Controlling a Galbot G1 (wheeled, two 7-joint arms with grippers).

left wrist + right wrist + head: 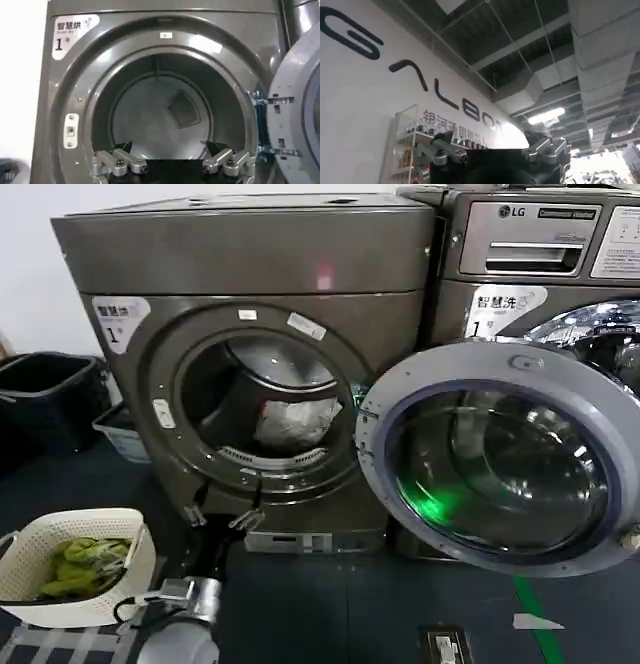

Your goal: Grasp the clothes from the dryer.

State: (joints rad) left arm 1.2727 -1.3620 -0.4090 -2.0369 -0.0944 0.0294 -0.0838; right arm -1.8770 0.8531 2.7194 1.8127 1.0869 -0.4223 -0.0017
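We see the dryer standing with its round door swung fully aside toward 3 o'clock, the porthole gaping. Inside the drum, low and toward 4 o'clock of the opening, lies the clothes, a pale crumpled bundle resting on the drum floor.

Our left claw hangs just below the porthole rim, at about 7 o'clock of the opening, outside the drum and well apart from the clothes. Its fingers are spread wide and empty; in the left wrist view the left claw shows one fingertip at each side, aimed into the bare drum with the vent grille at the back.

Our right claw points up at a ceiling and a lettered wall, spread apart and holding nothing.

At 8 o'clock of the dryer a white basket holds yellow-green garments. An LG machine stands at 3 o'clock.
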